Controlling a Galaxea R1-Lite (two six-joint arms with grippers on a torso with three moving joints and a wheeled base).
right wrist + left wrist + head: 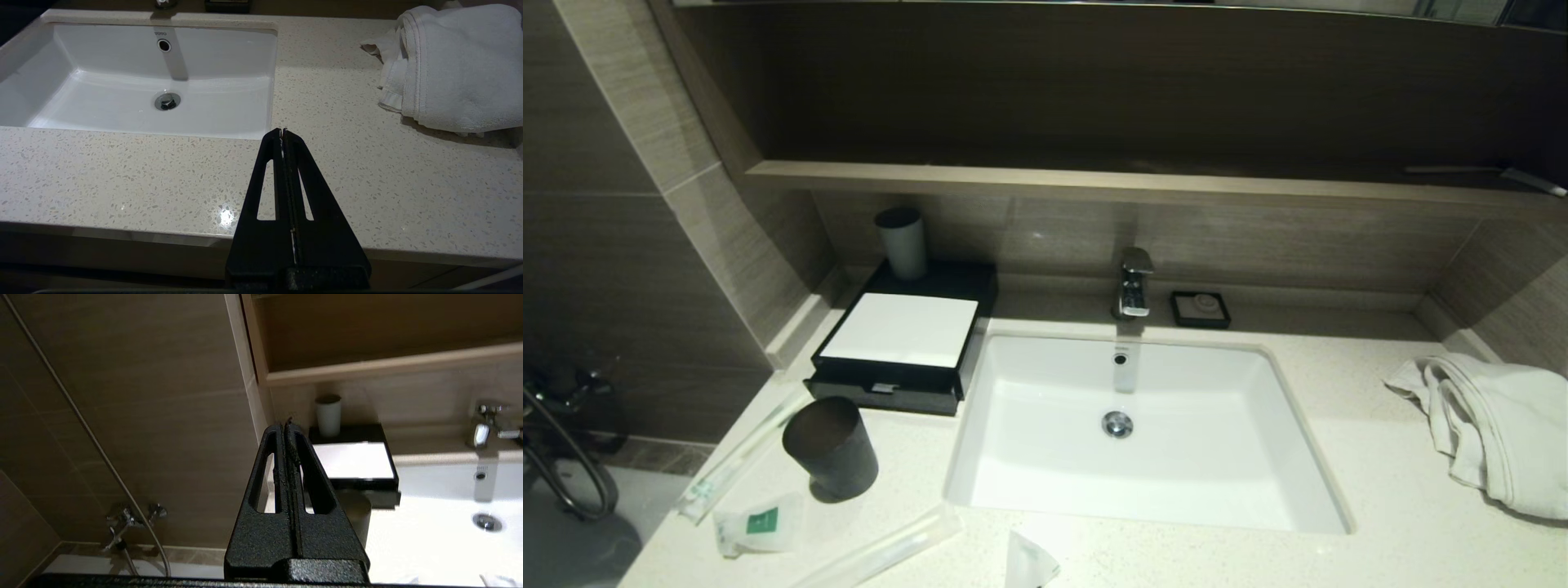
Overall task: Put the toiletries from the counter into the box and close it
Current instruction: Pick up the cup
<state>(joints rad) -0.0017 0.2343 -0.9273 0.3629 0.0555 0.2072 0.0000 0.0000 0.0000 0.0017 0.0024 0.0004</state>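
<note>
Toiletries lay on the counter [1339, 392] near its front left corner: a long thin packet [737, 459] beside the dark cup [832, 447], a short pouch with a green mark [758, 523], a second long packet [882, 551], and another pouch [1027, 562] at the front edge. The box [900, 339] stood behind them, left of the sink [1307, 457], its drawer slightly out. Both arms were off the counter, the left gripper [284, 428] and right gripper [282, 132] pressed together, holding nothing. The packets appeared light, limp and slick; each was probably best pinched across its middle.
</note>
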